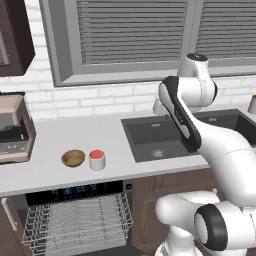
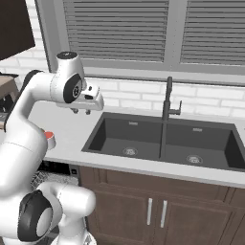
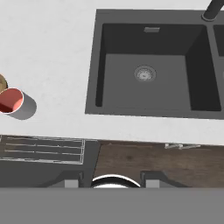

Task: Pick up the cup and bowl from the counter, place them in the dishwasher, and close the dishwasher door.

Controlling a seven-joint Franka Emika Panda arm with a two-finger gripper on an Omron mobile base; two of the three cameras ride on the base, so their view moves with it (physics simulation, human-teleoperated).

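The white cup with a red top [image 1: 97, 159] stands on the pale counter [image 1: 55, 135], just right of the golden-brown bowl [image 1: 73, 158]. In the hand view the cup [image 3: 12, 101] is at the left edge, with a sliver of the bowl [image 3: 1, 82] above it. Below them the dishwasher [image 1: 75, 191] is open, its white wire rack [image 1: 75, 220] pulled out; I cannot make out the door panel. My gripper [image 2: 81, 111] hangs open and empty above the counter beside the sink's left corner, well right of the cup. Its fingertips [image 3: 72, 181] are wide apart.
A dark double sink [image 2: 162, 139] with a black faucet [image 2: 167, 98] lies right of the gripper. A coffee machine [image 1: 15, 130] stands at the counter's left end. A plain pale cup [image 1: 252, 104] sits far right. Brown cabinet doors [image 2: 153, 210] run under the sink.
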